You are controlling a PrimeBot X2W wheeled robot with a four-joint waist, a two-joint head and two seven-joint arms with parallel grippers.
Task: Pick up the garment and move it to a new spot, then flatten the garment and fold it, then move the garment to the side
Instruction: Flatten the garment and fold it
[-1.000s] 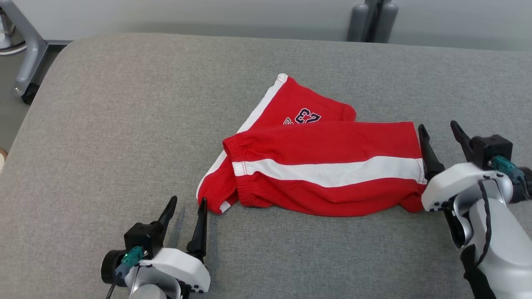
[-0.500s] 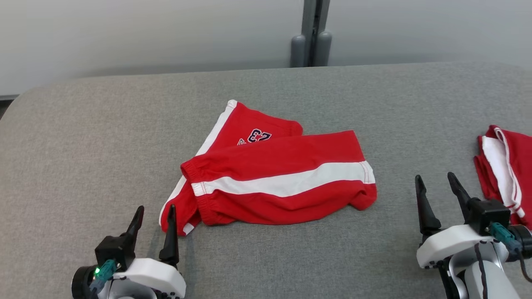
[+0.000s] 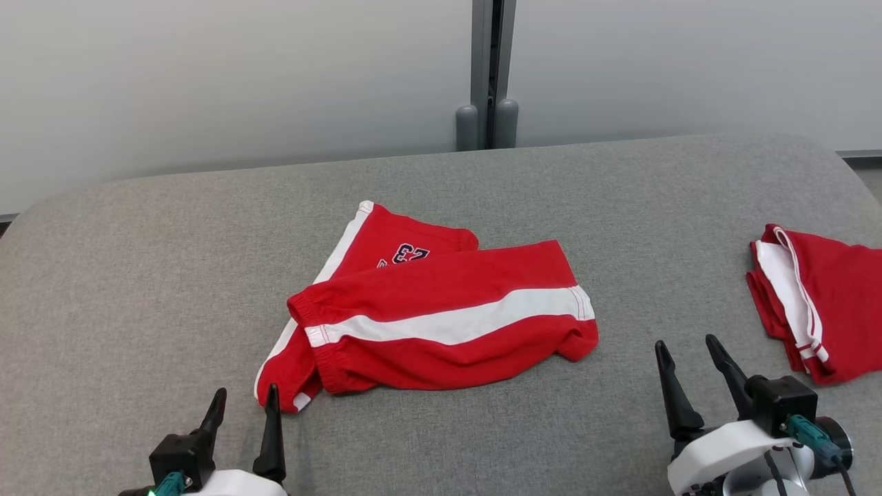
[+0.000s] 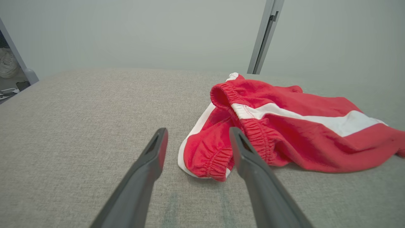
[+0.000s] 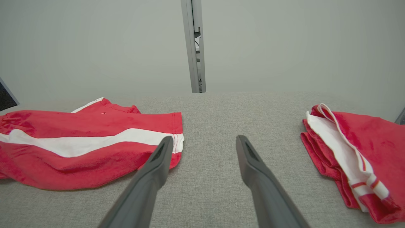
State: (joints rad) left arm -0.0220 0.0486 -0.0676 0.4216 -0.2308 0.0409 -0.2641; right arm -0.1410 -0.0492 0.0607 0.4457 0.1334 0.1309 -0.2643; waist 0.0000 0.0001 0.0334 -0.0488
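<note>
The grey padded worktop [image 3: 138, 275] carries everything. The largest thing on it is the garment [image 3: 441, 324], red shorts with a white side stripe. They lie about in the middle of the worktop, a little toward its left side, and one half is laid over the other, so the shorts are doubled but not quite neat. A second red garment [image 3: 820, 303] lies folded at the right edge, well apart from the shorts. I judge it was put there as a finished piece, which would make that edge the place for setting things aside. Both tools are low at the near edge. The left gripper [image 3: 247, 390] stands with its jaws apart and holds nothing, and its tips are just beside the near left corner of the shorts. The right gripper [image 3: 685, 342] is also spread and empty, and it stands on bare cloth between the two garments. One gripper at each end of the shorts probably lets both ends be taken together. In the left wrist view the gathered waistband [image 4: 208, 158] shows between the two fingers, and I think it gives a thick, easy place to pinch. The smallest mark is the dark number [image 3: 403, 253] on the under leg, toward the far edge.
</note>
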